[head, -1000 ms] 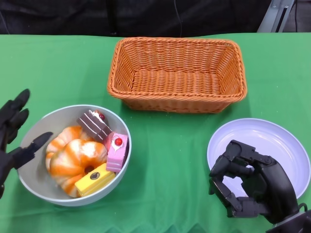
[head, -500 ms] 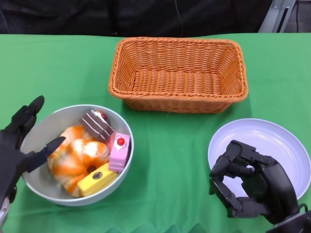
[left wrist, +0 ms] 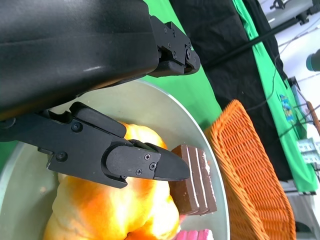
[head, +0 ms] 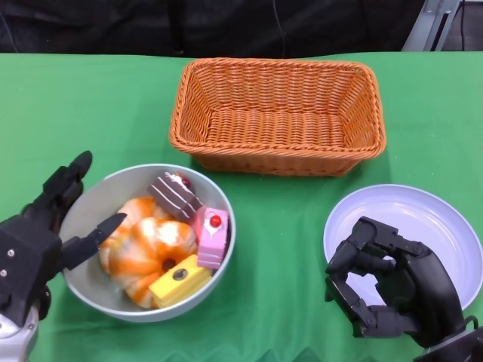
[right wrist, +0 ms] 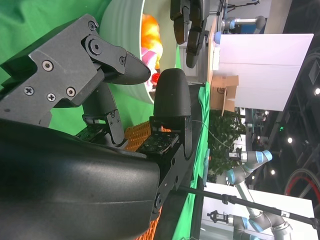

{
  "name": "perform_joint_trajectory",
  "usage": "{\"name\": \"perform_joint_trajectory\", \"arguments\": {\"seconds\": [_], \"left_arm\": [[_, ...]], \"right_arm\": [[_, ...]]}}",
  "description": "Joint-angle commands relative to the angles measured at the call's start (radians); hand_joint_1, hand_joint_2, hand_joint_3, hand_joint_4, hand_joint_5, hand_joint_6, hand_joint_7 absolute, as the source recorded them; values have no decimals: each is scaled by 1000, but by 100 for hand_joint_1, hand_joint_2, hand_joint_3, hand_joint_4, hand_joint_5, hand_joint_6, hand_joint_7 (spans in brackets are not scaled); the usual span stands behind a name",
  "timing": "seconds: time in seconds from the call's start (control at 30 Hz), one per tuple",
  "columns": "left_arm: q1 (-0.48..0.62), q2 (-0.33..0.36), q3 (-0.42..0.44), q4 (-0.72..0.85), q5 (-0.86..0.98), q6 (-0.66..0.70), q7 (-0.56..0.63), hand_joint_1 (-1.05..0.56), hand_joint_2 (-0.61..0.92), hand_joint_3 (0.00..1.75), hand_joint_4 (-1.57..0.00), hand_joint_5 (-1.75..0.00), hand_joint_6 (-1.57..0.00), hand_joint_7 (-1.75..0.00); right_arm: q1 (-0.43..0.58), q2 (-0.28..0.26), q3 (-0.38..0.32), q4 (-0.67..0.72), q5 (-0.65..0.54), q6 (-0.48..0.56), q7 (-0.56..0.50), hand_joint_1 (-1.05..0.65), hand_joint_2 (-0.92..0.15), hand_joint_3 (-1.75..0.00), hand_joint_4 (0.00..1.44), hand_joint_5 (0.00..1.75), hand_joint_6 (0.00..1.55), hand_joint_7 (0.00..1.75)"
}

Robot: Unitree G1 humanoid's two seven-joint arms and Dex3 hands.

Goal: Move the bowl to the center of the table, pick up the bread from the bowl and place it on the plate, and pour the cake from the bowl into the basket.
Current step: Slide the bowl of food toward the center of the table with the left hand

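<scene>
No readable writing or brand shows on anything in the three views.

The grey bowl (head: pixel 90 283) sits at the near left of the green surface (head: pixel 279 226), left of centre. It holds orange-striped bread (head: pixel 139 253), a brown chocolate cake (head: pixel 175 197), a pink cake (head: pixel 211 235) topped with a red cherry, and a yellow cake (head: pixel 179 279). The bread is partly covered by the cakes.

The left hand (head: pixel 34 249) straddles the bowl's left rim: one finger lies outside the wall and another reaches inside, over the bread. The left wrist view confirms a finger tip over the bread, just beside the chocolate cake (left wrist: pixel 192 180); part of the bowl is cut off there.

The right hand (head: pixel 392 290) rests over the near left part of the white plate (head: pixel 430 219), its fingers curled in on nothing, hiding that part of the plate.

The orange wicker basket (head: pixel 279 162) stands at the far centre, apart from bowl and plate.
</scene>
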Motion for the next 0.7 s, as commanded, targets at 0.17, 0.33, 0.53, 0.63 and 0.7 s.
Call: {"name": "perform_joint_trajectory", "arguments": {"seconds": [0.17, 0.33, 0.53, 0.63, 0.7], "left_arm": [[58, -19, -29, -90, 5, 70, -7, -62, 92, 28, -14, 0, -16, 0], [81, -39, -35, -173, 9, 132, 5, -63, 92, 29, -13, 0, -15, 0], [96, -63, -44, -247, 23, 212, 28, -63, 92, 32, -12, -1, -13, 0], [104, -76, -56, -280, 27, 251, 34, -63, 92, 33, -14, -1, -13, 0], [112, -84, -66, -306, 30, 277, 38, -63, 92, 34, -14, -1, -13, 0]], "right_arm": [[10, -10, -1, -8, 13, 1, 6, -9, -45, -107, 72, 164, 66, 137], [5, -10, -3, 2, 14, -8, 14, -8, -45, -107, 71, 164, 66, 137], [7, -8, 0, -5, 3, -5, 7, -9, -45, -108, 72, 163, 66, 137], [7, -6, 1, -3, 2, -10, 6, -10, -44, -109, 72, 163, 66, 136], [7, -5, 2, -3, -3, -13, 2, -12, -44, -107, 72, 163, 67, 136]]}}
